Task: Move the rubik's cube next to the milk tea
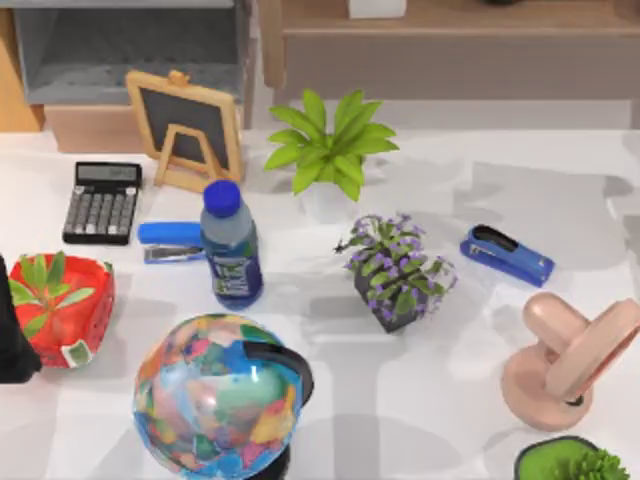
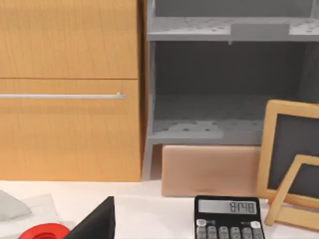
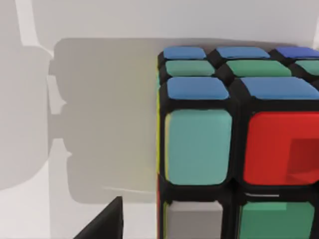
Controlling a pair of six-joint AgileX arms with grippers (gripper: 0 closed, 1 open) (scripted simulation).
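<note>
The rubik's cube [image 3: 234,139] sits very close in the right wrist view on the white table, showing blue, green, teal and red tiles. A dark edge of my right gripper [image 3: 102,224] lies just beside the cube's near corner, apart from it. The milk tea is out of view. My left arm [image 1: 12,340] is parked at the table's left edge, and a dark part of its gripper [image 2: 97,224] appears in the left wrist view, facing the cabinet.
Crowding the table are a globe [image 1: 220,395], a blue-capped bottle [image 1: 230,245], a purple plant [image 1: 395,268], two blue staplers [image 1: 508,255] [image 1: 168,240], a calculator [image 1: 102,202], a small chalkboard [image 1: 186,130], a green plant [image 1: 330,145], a red pot [image 1: 60,305] and a pink stand [image 1: 565,355].
</note>
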